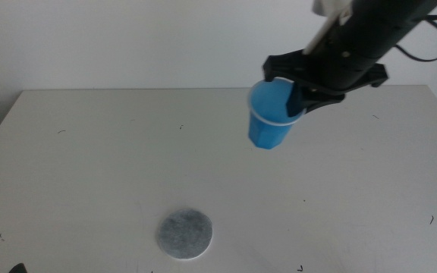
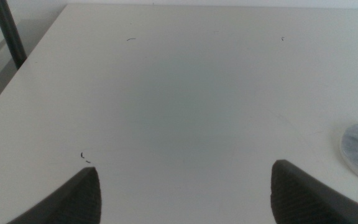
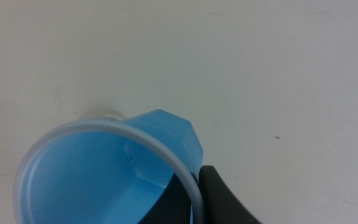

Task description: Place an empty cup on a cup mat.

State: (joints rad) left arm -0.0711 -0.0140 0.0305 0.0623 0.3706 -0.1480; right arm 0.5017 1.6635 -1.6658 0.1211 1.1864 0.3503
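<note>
White table (image 1: 89, 167), pale wall behind. One cup (image 1: 270, 117) aloft, rim pinched by right gripper (image 1: 298, 98); one cup mat (image 1: 184, 233) lying apart. Left gripper (image 2: 185, 193) spread wide, low over the table.

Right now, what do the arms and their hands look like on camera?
The right arm is black and chunky, with a black cable looping off behind it and a pale part near its top. Its hand has dark, matte fingers with rounded tips. The left hand shows only two dark grey, rounded fingers; no markings are visible.
</note>
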